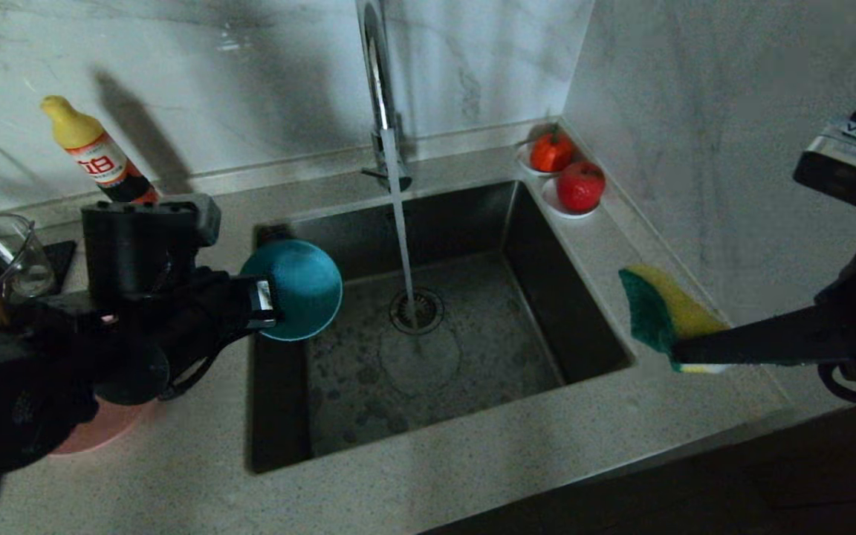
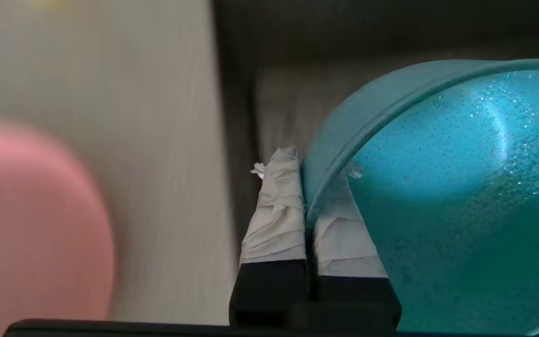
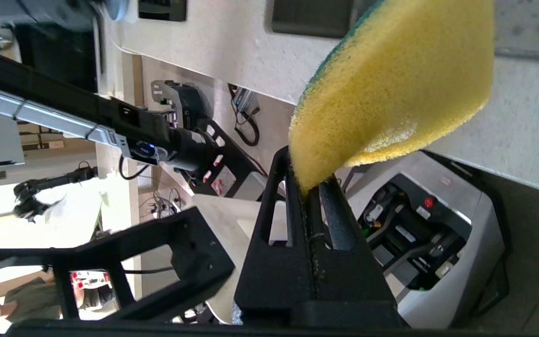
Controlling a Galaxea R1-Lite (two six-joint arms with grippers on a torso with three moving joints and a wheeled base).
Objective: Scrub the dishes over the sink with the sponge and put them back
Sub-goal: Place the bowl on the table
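Observation:
My left gripper (image 1: 263, 303) is shut on the rim of the teal bowl (image 1: 296, 288), which hangs tilted on edge over the left side of the sink (image 1: 472, 349). In the left wrist view the taped fingers (image 2: 276, 220) pinch the bowl's rim (image 2: 344, 140), and its wet inside shows. The pink plate (image 1: 97, 431) lies on the counter under my left arm, mostly hidden. Over the counter to the right of the sink, my right gripper (image 1: 684, 349) is shut on the yellow sponge (image 1: 666, 308), whose green face points toward the sink. The sponge (image 3: 391, 84) is in the upper right part of the right wrist view.
Water runs from the chrome tap (image 1: 380, 89) onto the drain (image 1: 417, 310). Two red fruits on white saucers (image 1: 569, 178) stand at the sink's back right corner. A yellow-capped bottle (image 1: 97, 152) and a clear glass pot (image 1: 4, 260) with sticks stand at the left.

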